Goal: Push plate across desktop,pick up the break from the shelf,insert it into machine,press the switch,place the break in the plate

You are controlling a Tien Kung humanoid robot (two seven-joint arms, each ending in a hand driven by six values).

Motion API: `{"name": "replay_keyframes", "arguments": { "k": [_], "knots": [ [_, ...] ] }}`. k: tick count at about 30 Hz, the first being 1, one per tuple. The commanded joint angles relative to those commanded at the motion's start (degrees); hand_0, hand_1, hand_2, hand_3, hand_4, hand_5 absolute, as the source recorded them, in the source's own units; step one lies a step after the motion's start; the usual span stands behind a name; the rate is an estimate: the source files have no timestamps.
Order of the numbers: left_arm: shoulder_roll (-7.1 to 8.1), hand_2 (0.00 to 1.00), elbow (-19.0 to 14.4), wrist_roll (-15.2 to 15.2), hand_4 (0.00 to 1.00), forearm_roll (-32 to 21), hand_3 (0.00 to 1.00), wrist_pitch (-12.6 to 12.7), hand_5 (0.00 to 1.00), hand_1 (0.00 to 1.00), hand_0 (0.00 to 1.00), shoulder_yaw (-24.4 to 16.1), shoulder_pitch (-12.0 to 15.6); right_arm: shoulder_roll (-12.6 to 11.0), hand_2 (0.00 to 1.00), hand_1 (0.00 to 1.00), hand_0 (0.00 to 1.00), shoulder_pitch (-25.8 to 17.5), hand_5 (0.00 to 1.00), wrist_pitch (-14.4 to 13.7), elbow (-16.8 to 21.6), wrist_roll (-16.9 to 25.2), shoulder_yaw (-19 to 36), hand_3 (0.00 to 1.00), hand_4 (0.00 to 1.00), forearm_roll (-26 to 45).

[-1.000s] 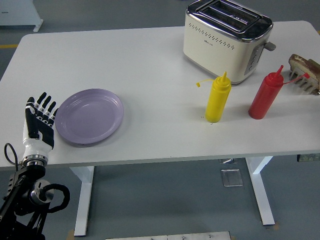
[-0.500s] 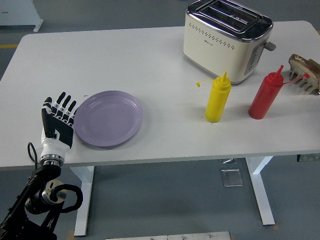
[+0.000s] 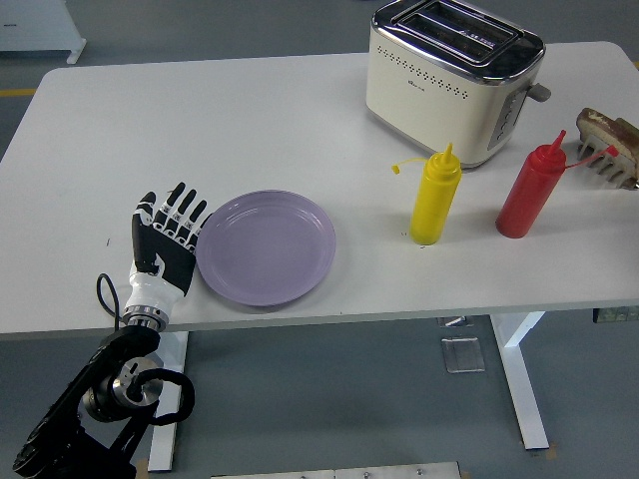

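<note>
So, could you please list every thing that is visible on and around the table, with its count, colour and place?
plate: one, lilac, near the table's front edge, left of centre
toaster: one, cream with a chrome top, far right part of the table
yellow squeeze bottle: one, yellow, in front of the toaster
red squeeze bottle: one, red, right of the yellow one
bread on a rack: brown, at the right edge, partly cut off
table: one, white
left hand: one, black and white, fingers spread, against the plate's left rim

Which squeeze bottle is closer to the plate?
The yellow bottle: it stands between the purple plate and the red bottle, which is farther right.
</note>
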Motion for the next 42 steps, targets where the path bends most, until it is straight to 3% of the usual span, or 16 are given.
{"name": "replay_keyframes", "arguments": {
  "k": [13,19,25,29,30,35,36,41,42],
  "knots": [
    [0.0,0.873,0.82,-0.13,0.56,-3.84,0.826,-1.42,0.998,0.859,0.856,6.02,-3.03,0.06,0.677,0.681,0.741,0.12,0.405,0.05,0.07,-0.01,-0.25,0.664,0.395,-0.03],
    [0.0,0.873,-0.36,-0.35,0.56,-2.35,0.829,-0.56,0.998,0.86,0.856,4.53,-2.97,-0.04,0.678,0.682,0.741,0.17,0.404,-0.15,0.43,-0.01,-0.34,0.664,0.394,-0.55],
    [0.0,0.872,-4.19,-0.68,0.564,1.09,0.829,1.19,0.998,0.86,0.851,-0.22,-1.46,-0.99,0.676,0.683,0.744,0.45,0.399,-2.64,2.2,0.98,-0.36,0.663,0.394,-5.43],
    [0.0,0.872,-7.72,-0.5,0.564,2.86,0.829,2.2,0.998,0.86,0.851,-4.35,0.15,-2.82,0.676,0.683,0.744,1.49,0.399,-6.26,3.49,2.54,-1.55,0.663,0.394,-10.44],
    [0.0,0.869,-8.52,-0.44,0.565,3.05,0.829,2.33,0.998,0.855,0.848,-5.41,0.51,-3.33,0.729,0.735,0.761,1.83,0.33,-7.3,3.65,2.9,-1.94,0.715,0.433,-11.87],
    [0.19,0.869,-12.34,0.31,0.565,0.75,0.829,2.47,0.998,0.855,0.848,-10.6,2.05,-7.69,0.729,0.735,0.761,4.99,0.33,-12.51,2.25,2.85,-6.07,0.715,0.433,-20.07],
    [0.3,0.869,-13.1,0.41,0.565,-0.02,0.826,2.45,0.998,0.85,0.847,-12.05,2.35,-9.09,0.762,0.76,0.791,6.14,0.301,-13.62,1.46,2.06,-7.49,0.766,0.524,-22.3],
    [0.76,0.869,-14.59,0.72,0.565,-1.79,0.826,2.29,0.998,0.85,0.847,-17.18,3.04,-14.74,0.762,0.76,0.791,10.69,0.301,-14.34,-1.69,-1.62,-13.45,0.766,0.524,-32.62],
    [0.86,0.869,-14.74,0.75,0.566,-1.93,0.826,2.26,0.998,0.849,0.846,-17.89,3.19,-15.7,0.81,0.787,0.821,11.57,0.297,-13.68,-2.47,-2.45,-14.56,0.806,0.625,-34.66]
  ]
}}
